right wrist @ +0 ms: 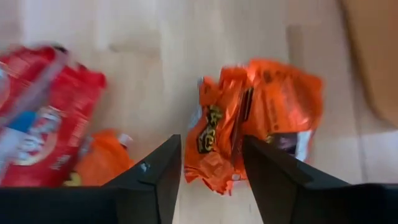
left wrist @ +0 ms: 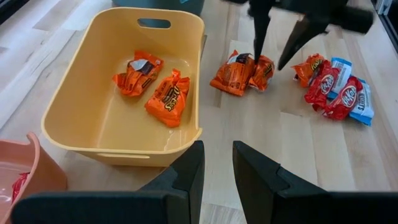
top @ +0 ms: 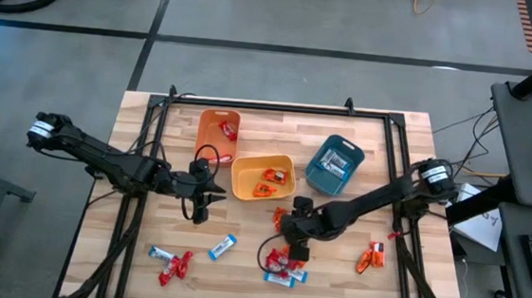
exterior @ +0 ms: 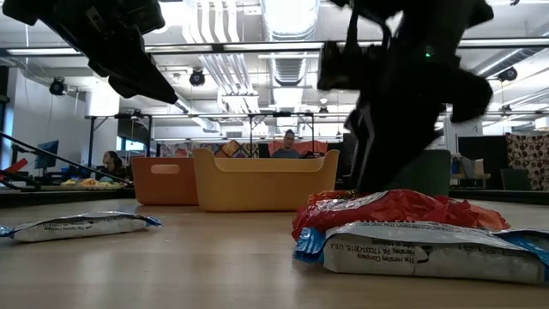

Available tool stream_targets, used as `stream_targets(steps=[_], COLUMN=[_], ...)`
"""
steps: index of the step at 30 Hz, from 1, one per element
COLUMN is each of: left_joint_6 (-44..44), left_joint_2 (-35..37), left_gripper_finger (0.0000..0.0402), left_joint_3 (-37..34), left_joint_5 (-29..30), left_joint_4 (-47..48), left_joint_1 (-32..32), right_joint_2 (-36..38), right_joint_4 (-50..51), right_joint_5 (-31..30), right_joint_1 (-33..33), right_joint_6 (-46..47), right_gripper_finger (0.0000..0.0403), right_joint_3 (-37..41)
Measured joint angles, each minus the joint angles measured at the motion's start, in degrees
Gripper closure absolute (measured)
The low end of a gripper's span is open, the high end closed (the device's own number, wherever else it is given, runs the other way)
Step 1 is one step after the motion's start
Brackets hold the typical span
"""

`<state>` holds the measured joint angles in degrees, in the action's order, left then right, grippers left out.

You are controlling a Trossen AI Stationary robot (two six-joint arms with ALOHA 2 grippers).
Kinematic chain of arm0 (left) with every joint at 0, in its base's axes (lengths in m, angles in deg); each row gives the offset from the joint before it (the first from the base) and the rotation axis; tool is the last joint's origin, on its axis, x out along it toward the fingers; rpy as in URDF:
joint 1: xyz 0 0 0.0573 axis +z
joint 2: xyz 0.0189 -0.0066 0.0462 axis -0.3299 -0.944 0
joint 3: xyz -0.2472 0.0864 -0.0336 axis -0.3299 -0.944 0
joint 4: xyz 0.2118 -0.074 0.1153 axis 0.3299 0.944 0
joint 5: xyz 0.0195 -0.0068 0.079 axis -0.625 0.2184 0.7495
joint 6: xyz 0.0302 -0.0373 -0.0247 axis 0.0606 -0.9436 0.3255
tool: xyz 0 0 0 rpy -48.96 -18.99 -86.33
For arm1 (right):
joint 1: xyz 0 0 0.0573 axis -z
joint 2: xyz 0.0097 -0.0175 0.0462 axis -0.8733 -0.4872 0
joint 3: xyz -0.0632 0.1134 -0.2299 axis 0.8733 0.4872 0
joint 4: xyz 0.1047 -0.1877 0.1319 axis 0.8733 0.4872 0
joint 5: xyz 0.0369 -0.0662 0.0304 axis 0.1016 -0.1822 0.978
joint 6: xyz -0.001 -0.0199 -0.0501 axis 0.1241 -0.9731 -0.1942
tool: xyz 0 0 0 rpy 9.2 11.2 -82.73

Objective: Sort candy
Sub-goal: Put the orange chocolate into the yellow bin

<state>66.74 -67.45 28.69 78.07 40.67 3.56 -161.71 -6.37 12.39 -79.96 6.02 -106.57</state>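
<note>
Three plastic bins on the wooden table (top: 125, 252), taken here relative to the yellow bin (top: 244, 187) in the middle. In the yellow bin: two orange packets (left wrist: 152, 84), lying side by side on its floor. Just beside it toward the left arm, the orange bin (top: 208, 135), holding red-wrapped candy (top: 229, 129) toward its far end and at its near end. On the other side, near but apart, the teal bin (top: 319, 172), with pale wrapped bars (top: 341, 162) inside.

Just outside the yellow bin's near corner, toward the right arm: a pair of orange packets on the table (left wrist: 241, 73), with the right gripper (right wrist: 210, 163) directly above them, fingers spread and empty, one packet showing in the gap. Beyond those, farther from the yellow bin, a cluster of red wrappers and blue-and-white bars (left wrist: 339, 93) piled together.

Left gripper (top: 201, 203) beside the yellow bin's left end, above the table; fingers (left wrist: 186, 174) narrowly parted, nothing between them.

Well away from the yellow bin, near the table's front left: more red wrappers (top: 176, 268) and blue-and-white bars (top: 222, 247). Front right: lone orange packets (top: 371, 257).
</note>
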Motion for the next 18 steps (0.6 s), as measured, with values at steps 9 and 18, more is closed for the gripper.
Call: stream_targets(steps=[9,18], left_joint_6=[-0.17,-0.17], left_joint_2=[0.0,0.0], left_gripper_finger=[0.0333,0.0333], left_joint_3=[0.0,0.0], left_joint_5=[0.0,-0.01], left_joint_4=[0.0,0.04], left_joint_1=[0.0,0.0], right_joint_2=[-1.99,0.4], right_joint_4=[0.02,0.46], right_joint_5=[0.07,0.29], right_joint_1=[0.0,0.0], right_joint_6=[-0.79,-1.53], right_gripper_finger=[0.0341,0.039], right_joint_3=[-0.61,-0.65])
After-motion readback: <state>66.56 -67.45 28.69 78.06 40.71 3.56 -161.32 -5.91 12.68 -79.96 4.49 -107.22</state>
